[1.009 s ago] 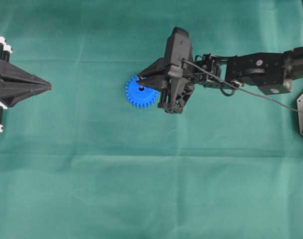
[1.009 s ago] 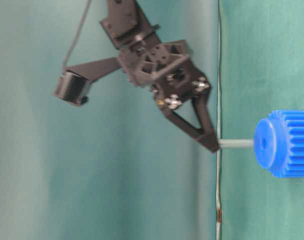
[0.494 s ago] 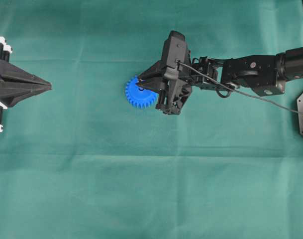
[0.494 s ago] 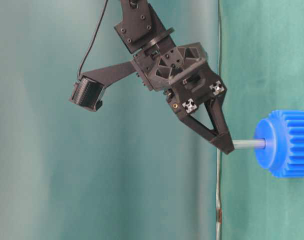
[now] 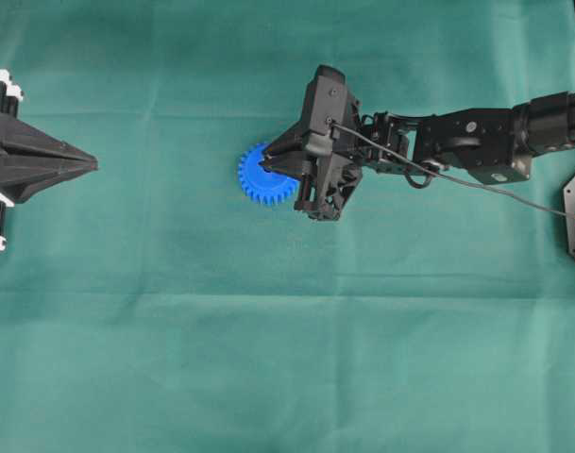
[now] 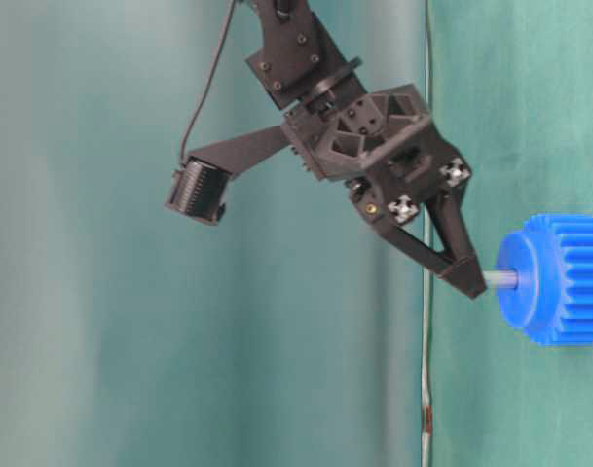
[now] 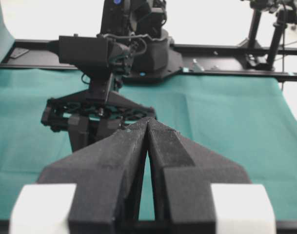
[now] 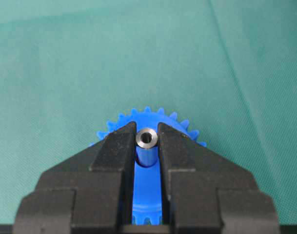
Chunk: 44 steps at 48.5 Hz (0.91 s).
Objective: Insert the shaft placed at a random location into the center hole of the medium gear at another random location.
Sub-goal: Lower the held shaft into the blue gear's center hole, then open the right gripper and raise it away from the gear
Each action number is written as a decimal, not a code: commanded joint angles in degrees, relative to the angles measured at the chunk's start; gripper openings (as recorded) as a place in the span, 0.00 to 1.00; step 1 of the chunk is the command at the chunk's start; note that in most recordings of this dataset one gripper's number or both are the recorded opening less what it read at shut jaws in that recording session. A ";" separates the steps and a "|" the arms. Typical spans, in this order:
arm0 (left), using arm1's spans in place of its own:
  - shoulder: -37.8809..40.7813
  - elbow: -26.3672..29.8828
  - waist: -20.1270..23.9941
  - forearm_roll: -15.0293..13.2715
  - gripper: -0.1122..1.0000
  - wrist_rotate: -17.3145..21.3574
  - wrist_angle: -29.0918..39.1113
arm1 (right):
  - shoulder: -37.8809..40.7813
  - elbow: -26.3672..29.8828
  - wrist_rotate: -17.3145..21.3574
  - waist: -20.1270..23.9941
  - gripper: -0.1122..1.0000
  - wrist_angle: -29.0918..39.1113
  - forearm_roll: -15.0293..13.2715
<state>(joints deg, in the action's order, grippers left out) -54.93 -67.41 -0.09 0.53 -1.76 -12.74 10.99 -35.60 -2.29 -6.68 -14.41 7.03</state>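
- The medium gear [image 5: 263, 176] is a bright blue plastic toothed wheel with a raised round hub; it lies flat on the green cloth [image 5: 268, 359], a little left of the middle of the overhead view.
- The shaft [image 8: 147, 138] is a thin silvery-grey metal pin; the right wrist view shows its shiny end face on, a bright ring with a dark centre.
- In the table-level view the shaft [image 6: 503, 279] shows only as a short grey length between the black fingertips and the hub's face, its far end gone into the hub, in line with the center hole, which cannot itself be seen.
- The right gripper [image 8: 147, 141] is clamped on the shaft, one black finger [image 8: 120, 146] on each side of the pin's top, pressed against it.
- Seen from above, the right gripper [image 5: 271, 162] reaches in from the right and hangs over the gear's right half, hiding the hub.
- The fingertips sit just beside the hub; whether they touch it I cannot tell.
- The left gripper [image 7: 147, 127] is closed, its two dark jaws together at the tips, holding nothing.
- It rests at the left edge of the cloth, well apart from the gear.
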 commanded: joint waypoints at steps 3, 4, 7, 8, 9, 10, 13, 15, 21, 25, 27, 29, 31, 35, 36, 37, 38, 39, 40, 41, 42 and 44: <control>0.44 1.14 0.00 0.09 0.11 -0.09 -0.35 | -0.09 1.41 0.00 -0.09 0.23 -0.97 0.18; 0.44 1.14 0.00 0.09 0.11 -0.09 -0.35 | 0.00 1.49 0.00 -0.09 0.23 -0.97 0.18; 0.44 1.14 0.00 0.18 0.11 -0.09 -0.35 | 0.26 1.41 0.00 0.00 0.23 -0.97 0.18; 0.44 1.14 0.00 0.18 0.11 -0.09 -0.35 | 0.44 1.49 0.00 -0.09 0.23 -0.97 0.18; 0.44 1.14 0.00 0.09 0.11 -0.09 -0.35 | 0.53 1.41 0.00 -0.09 0.23 -0.97 0.18; 0.44 1.14 0.00 0.18 0.11 -0.09 -0.35 | 0.62 1.49 0.00 0.00 0.23 -0.97 0.18; 0.44 1.14 0.00 0.18 0.11 -0.09 -0.35 | 0.79 1.49 0.00 -0.09 0.23 -0.97 0.18; 0.44 1.14 0.00 0.18 0.11 -0.09 -0.35 | 1.05 1.41 0.00 -0.09 0.23 -0.97 0.18; 0.44 1.14 0.00 0.18 0.11 -0.09 -0.35 | 1.49 1.49 0.00 -0.09 0.23 -0.97 0.18; 0.44 1.14 0.00 0.18 0.11 -0.09 -0.35 | 1.67 1.41 0.00 -0.09 0.23 -0.97 0.18; 0.44 1.14 0.00 0.18 0.11 -0.09 -0.35 | 1.67 1.49 0.00 -0.09 0.23 -0.97 0.18; 0.44 1.05 0.00 0.18 0.11 -0.09 -0.35 | 1.67 1.49 0.00 -0.09 0.23 -0.97 0.18; 0.44 1.14 0.00 0.18 0.11 -0.09 -0.35 | 1.67 1.41 0.00 0.00 0.23 -0.97 0.18; 0.53 1.05 0.00 0.18 0.11 -0.09 -0.35 | 1.67 1.49 0.00 -0.09 0.23 -0.97 0.18; 0.44 1.14 0.00 0.18 0.11 -0.09 -0.35 | 1.67 1.49 0.00 -0.09 0.23 -0.88 0.18; 0.44 1.05 0.00 0.18 0.11 -0.09 -0.35 | 1.67 1.49 0.00 -0.09 0.23 -0.97 0.18; 0.44 1.05 0.00 0.18 0.11 -0.09 -0.35 | 1.67 1.49 0.00 -0.09 0.23 -0.97 0.18; 0.44 1.05 0.00 0.18 0.11 -0.09 -0.35 | 1.67 1.49 0.00 -0.09 0.23 -0.88 0.18; 0.44 1.05 0.00 0.18 0.11 -0.09 -0.35 | 1.67 1.41 0.00 -0.09 0.23 -0.88 0.18; 0.44 1.14 0.00 0.18 0.11 -0.09 -0.35 | 1.67 1.41 0.00 -0.09 0.23 -0.88 0.18; 0.44 1.05 0.00 0.09 0.11 -0.09 -0.26 | 1.67 1.49 0.00 -0.09 0.23 -0.79 0.18; 0.44 1.05 -0.09 0.09 0.11 -0.09 -0.35 | 1.67 1.41 0.00 -0.09 0.23 -0.70 0.18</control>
<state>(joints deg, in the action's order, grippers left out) -55.02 -67.50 -0.09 0.62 -1.76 -12.83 13.36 -35.24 -2.37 -6.68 -14.68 7.03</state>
